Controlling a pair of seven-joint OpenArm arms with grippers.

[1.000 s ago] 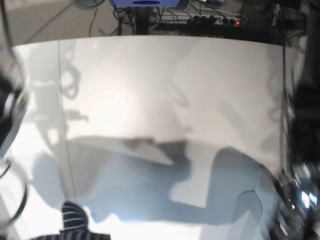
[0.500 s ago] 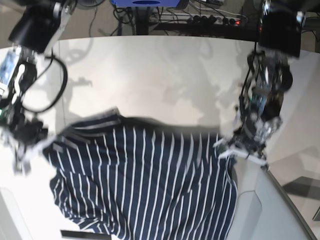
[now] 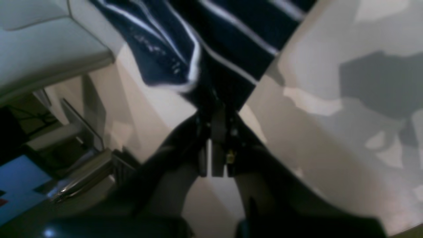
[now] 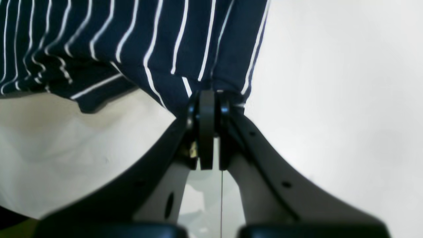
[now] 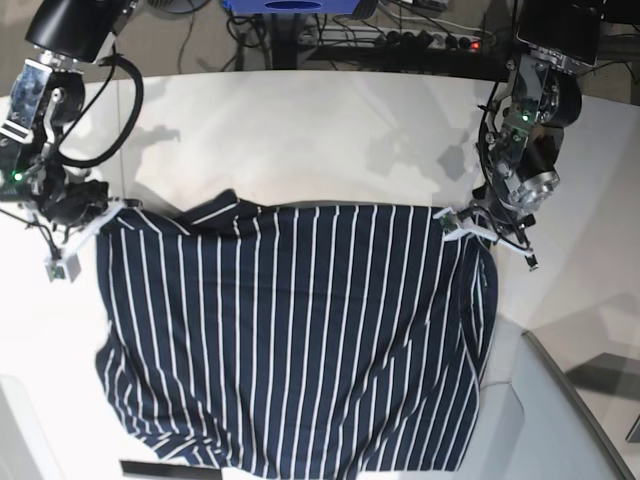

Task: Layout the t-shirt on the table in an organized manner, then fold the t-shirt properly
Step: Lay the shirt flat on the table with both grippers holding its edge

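Note:
The dark navy t-shirt (image 5: 290, 340) with thin white stripes is stretched wide between both grippers over the white table (image 5: 300, 140). At the left of the base view, my right gripper (image 5: 100, 225) is shut on the shirt's upper left corner. My left gripper (image 5: 455, 222), at the right, is shut on the upper right corner. In the right wrist view the right gripper (image 4: 206, 99) pinches a fabric edge of the t-shirt (image 4: 148, 43). In the left wrist view the left gripper (image 3: 211, 110) clamps a bunched corner of the t-shirt (image 3: 231, 36). The shirt's lower part runs out of the frame's bottom.
Beyond the table's far edge lie cables and a power strip (image 5: 430, 40) and a blue object (image 5: 290, 6). A pale grey panel (image 5: 540, 400) sits at the lower right, beside the shirt's side edge. The table (image 4: 330, 82) beside the right gripper is bare.
A second ago only a scrap of shirt showed at the bottom edge. Both grippers have since carried its corners toward the far side and apart, and the top edge is now pulled straighter.

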